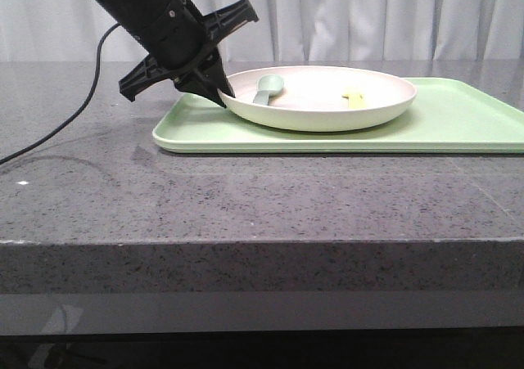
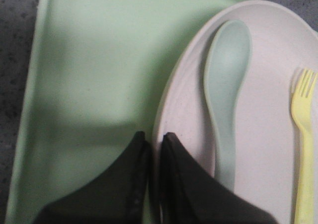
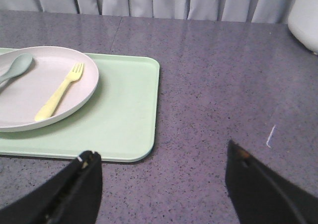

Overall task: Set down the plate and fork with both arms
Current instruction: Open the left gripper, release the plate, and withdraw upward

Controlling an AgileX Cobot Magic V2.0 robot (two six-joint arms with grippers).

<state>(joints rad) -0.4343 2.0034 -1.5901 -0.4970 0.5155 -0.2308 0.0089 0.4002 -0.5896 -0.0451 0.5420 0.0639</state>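
Two utensils on plate [image 1: 327, 111], left gripper [image 2: 153, 137] apparently pinching its rim, right gripper [image 3: 161, 167] spread wide.

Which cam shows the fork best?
Right wrist view: the whole fork shows, tines to handle, lying on the plate. Left wrist view crops it at the frame edge. Front view shows only a yellow sliver above the plate rim.

text: none legible | labels, brands, numbers: none (checked all three views) | signs: none readable anywhere
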